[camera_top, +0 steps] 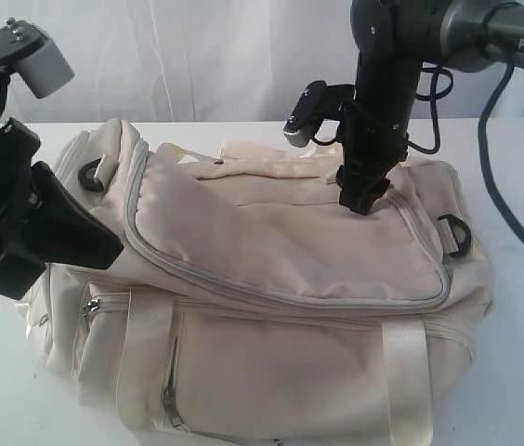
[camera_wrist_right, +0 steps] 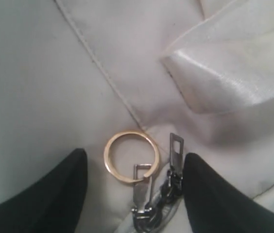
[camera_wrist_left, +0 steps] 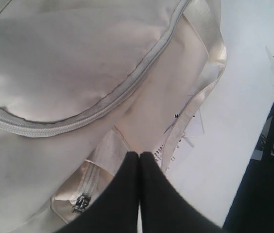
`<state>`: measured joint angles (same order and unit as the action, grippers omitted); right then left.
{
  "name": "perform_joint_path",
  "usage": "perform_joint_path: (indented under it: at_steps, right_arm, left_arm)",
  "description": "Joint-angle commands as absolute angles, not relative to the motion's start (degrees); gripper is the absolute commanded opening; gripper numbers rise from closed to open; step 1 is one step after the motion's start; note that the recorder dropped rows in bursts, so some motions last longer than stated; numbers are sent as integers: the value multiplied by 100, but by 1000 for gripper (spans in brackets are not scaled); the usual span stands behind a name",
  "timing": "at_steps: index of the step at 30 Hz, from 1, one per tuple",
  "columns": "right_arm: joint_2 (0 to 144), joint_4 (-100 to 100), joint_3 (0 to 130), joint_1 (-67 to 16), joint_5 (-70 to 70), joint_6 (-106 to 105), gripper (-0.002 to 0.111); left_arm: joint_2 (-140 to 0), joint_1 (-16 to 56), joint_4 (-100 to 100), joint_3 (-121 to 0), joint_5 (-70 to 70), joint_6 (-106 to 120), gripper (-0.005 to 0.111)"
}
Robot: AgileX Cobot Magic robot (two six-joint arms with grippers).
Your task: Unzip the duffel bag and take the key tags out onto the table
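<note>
Nearest the lens: left gripper (camera_top: pixel 109 243), black and large, at the left end of the bag (camera_top: pixel 290 251). Stands pressed shut, fingertips together, with nothing between them. Points toward a pocket pull (camera_wrist_left: pixel 81 203) and a strip of webbing (camera_wrist_left: pixel 202 92) on that end of the bag; touching the cloth or just clear of it, cannot tell. Next, the bag itself: lies lengthwise across the middle of the table (camera_top: pixel 522 372), front pockets toward the near edge, with bare white top past its right end and along the far edge behind. Looks zipped, with the grey main zip (camera_top: pixel 243 283) running closed round the top flap as far as can be seen. Carries a black strap ring (camera_top: pixel 455 234) at its right end. Farthest back: right gripper (camera_top: pixel 360 200), set nose-down on the bag's top near the right end, on the side toward the table's far edge. Stands with jaws well apart, gripping nothing. Straddles two metal pulls (camera_wrist_right: pixel 175 145) at the end of the main zip and a gold ring (camera_wrist_right: pixel 130 158) hooked through one of them, all lying flat on the cloth between the black fingers (camera_wrist_right: pixel 205 194). Comes close to the nearer pull on one side without clearly touching it.
</note>
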<state>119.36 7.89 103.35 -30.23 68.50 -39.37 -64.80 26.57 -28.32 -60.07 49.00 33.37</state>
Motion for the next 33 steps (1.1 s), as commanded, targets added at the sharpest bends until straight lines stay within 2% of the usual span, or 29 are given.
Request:
perform_joint_path:
  at_steps: [1, 25, 27, 33]
  right_arm:
    - [11950, 728, 10321, -3022, 6934, -3961, 54]
    - [12180, 933, 10321, -3022, 6894, -3678, 54]
    - [12180, 975, 10321, -3022, 6894, -3566, 49]
    - [12192, 948, 10321, -3022, 6930, -3566, 21]
  left_arm:
    - [-6463, 2675, -2956, -5975, 5003, 3326, 0]
    - [-6463, 2675, -2956, -5975, 5003, 3338, 0]
    - [-6463, 2675, -2956, -5975, 5003, 3338, 0]
    - [-6463, 2675, -2956, -5975, 5003, 3338, 0]
